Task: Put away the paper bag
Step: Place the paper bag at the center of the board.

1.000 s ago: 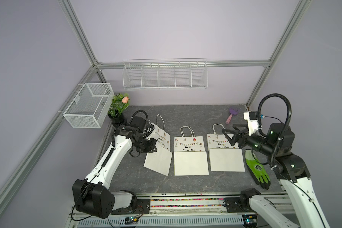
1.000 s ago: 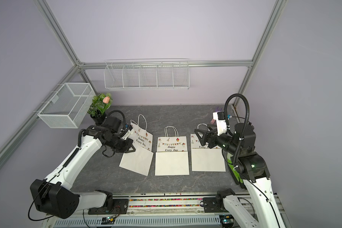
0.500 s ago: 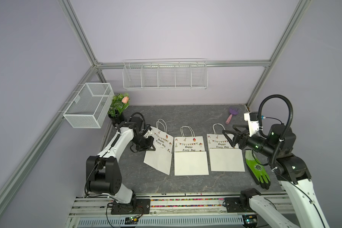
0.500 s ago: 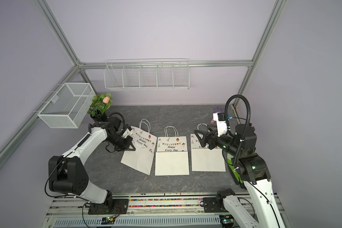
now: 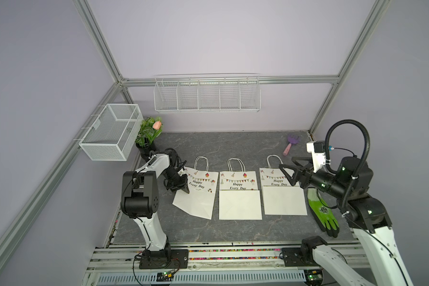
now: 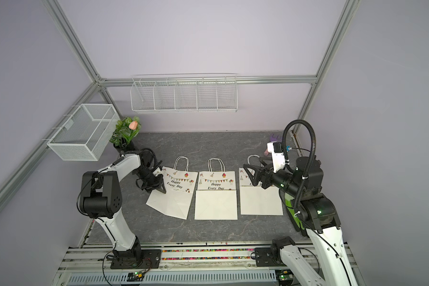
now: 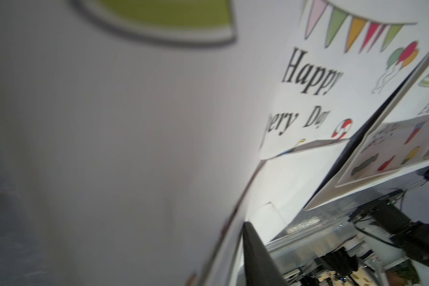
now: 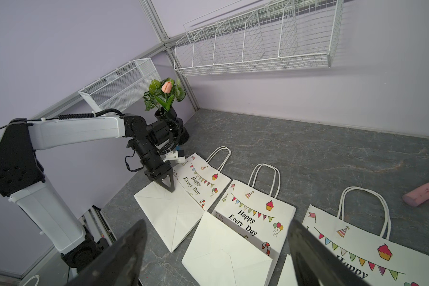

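Three flat white paper bags printed "Happy Every Day" lie in a row on the grey table. The left bag [image 5: 198,198] [image 6: 174,200] [image 8: 169,215] lies askew. My left gripper [image 5: 180,189] [image 6: 157,190] [image 8: 169,185] is at that bag's left edge, jaws open. In the left wrist view, paper rises beside one dark finger [image 7: 256,257] and hides the other. The middle bag [image 5: 239,200] and right bag [image 5: 284,201] lie straight. My right gripper [image 5: 286,162] [image 6: 252,163] [image 8: 216,230] hovers open and empty above the right bag's printed top.
A white wire rack with dividers [image 5: 206,95] hangs on the back wall, and a mesh basket [image 5: 112,131] hangs on the left wall. A potted plant [image 5: 149,133] stands at the back left, close behind the left arm. A pink-handled tool [image 5: 291,144] and a green glove [image 5: 323,213] lie at the right.
The left arm has come down, its elbow lowered, and the left bag has turned slightly. The left jaws, shut on the bag's edge before, now stand apart. The right arm has barely moved.
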You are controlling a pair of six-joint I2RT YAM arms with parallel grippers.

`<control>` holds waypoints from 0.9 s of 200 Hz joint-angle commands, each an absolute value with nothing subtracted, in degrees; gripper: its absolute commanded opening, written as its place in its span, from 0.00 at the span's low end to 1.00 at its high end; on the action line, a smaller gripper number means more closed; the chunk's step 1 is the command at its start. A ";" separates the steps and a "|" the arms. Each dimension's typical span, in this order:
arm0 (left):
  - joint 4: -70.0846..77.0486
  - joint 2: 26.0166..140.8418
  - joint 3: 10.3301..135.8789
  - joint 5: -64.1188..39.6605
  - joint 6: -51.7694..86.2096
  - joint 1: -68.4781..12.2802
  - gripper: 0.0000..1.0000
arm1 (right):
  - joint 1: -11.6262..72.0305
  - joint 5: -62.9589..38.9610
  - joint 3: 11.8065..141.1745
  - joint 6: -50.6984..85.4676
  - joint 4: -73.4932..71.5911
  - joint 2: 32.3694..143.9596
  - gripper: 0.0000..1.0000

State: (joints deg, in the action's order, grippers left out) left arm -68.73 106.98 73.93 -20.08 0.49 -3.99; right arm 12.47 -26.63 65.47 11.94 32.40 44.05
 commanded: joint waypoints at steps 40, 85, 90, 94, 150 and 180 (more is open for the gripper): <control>-70.94 106.61 74.53 -16.22 -0.17 -3.96 0.98 | 12.74 -27.86 66.45 11.95 32.19 44.68 0.89; -72.36 104.52 76.28 -9.64 -0.19 -4.00 0.99 | 12.57 -27.77 66.53 12.35 32.07 45.82 0.89; -72.60 104.06 76.72 -8.63 -0.25 -4.00 0.99 | 12.57 -27.67 66.53 12.34 31.92 45.97 0.89; -72.75 103.62 77.14 -7.72 -0.22 -3.96 0.99 | 12.49 -27.54 66.46 12.36 31.97 46.18 0.89; -62.46 92.61 78.02 -0.50 0.64 -4.26 0.99 | 12.04 -23.49 65.48 12.77 31.22 48.56 0.89; -44.92 82.13 66.60 0.93 0.02 -5.42 0.99 | 12.00 -20.64 64.15 13.20 29.61 49.60 0.89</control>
State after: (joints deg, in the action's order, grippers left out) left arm -59.05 88.55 74.08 -1.65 0.78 -4.51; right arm 12.34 -23.73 65.56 12.23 32.29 49.08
